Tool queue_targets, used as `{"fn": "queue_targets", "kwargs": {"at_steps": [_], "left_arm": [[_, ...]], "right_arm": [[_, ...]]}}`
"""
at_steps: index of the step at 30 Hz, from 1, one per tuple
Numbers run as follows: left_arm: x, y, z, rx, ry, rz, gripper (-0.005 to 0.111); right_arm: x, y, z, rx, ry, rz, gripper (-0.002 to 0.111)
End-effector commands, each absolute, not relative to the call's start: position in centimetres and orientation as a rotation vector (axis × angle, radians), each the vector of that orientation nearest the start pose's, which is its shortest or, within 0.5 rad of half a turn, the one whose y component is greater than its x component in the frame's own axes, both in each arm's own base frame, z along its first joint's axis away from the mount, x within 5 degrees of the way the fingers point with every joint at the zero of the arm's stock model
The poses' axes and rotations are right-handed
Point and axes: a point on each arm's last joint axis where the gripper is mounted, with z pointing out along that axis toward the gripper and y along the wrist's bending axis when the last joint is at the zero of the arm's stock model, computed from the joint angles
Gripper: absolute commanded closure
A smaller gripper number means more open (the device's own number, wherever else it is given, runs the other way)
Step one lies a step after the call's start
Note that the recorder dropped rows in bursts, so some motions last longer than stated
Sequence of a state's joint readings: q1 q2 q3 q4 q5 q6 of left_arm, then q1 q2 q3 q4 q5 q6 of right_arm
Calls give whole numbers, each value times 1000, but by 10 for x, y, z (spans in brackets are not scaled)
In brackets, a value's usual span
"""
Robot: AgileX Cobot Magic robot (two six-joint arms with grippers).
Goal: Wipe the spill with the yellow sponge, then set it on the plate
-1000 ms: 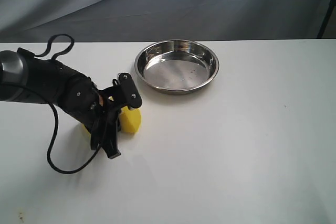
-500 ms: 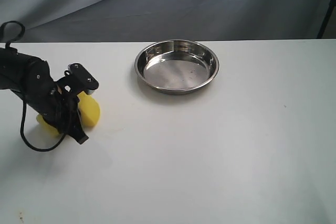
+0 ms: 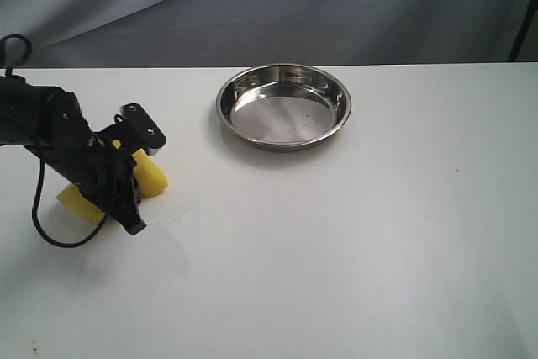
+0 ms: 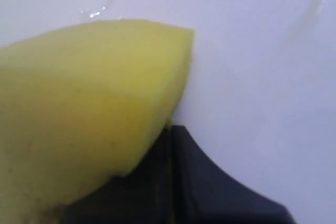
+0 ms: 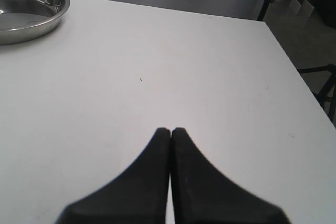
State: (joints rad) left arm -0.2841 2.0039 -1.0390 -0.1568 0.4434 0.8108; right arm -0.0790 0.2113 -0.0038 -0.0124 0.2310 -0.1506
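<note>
My left gripper (image 3: 133, 179) is low on the white table at the left, shut on the yellow sponge (image 3: 152, 178). The foam bulges out on both sides of the black fingers and presses on the table. In the left wrist view the sponge (image 4: 84, 114) fills the left part of the picture just ahead of the left gripper (image 4: 172, 128). Thin wet streaks (image 4: 94, 11) glint on the table beyond it. No orange-brown spill shows in any view. The steel plate (image 3: 345, 111) sits at the back centre with nothing in it. My right gripper (image 5: 170, 129) is shut on nothing above bare table.
A black cable (image 3: 42, 229) loops from the left arm onto the table. The plate's rim (image 5: 50, 22) shows far off in the right wrist view. The table's edge (image 5: 294, 72) drops off beside the right gripper, with dark stands beyond it.
The left gripper dragged the sponge leftward across the table, away from the plate, then shifted slightly back to the right. The plate has not moved.
</note>
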Motion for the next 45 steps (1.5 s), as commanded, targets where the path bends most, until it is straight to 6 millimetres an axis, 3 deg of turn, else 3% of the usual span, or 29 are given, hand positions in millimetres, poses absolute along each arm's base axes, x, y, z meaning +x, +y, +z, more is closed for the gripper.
{"fn": "queue_targets", "kwargs": {"at_steps": [1,8,13,18,22,27,30,33,37,45], "left_arm": [[305,-145,72,1542,2616,-186,107],[289,-173,72,1704,2522,-195,107],[274,-199,74,1768,2448,-301,107],[269,-208,76,1808,2397,-329,107],[272,-209,93,1765,2349,-308,107],[279,-208,138,1668,2206,-244,107],[286,-200,170,1565,2126,-198,107],[293,-181,200,1455,2085,-157,107],[301,-147,226,1330,2106,-120,107],[314,-84,231,1120,2274,-113,107]], "right_arm": [[69,-6,179,-71,1923,-162,108],[69,-6,179,-67,1923,-159,108],[69,-6,179,-67,1923,-159,108],[69,-6,179,-71,1923,-162,108],[69,-6,179,-71,1923,-162,108],[69,-6,179,-71,1923,-162,108],[69,-6,179,-68,1923,-161,108],[69,-6,179,-68,1923,-161,108],[69,-6,179,-68,1923,-161,108],[69,-6,179,-71,1923,-162,108]]}}
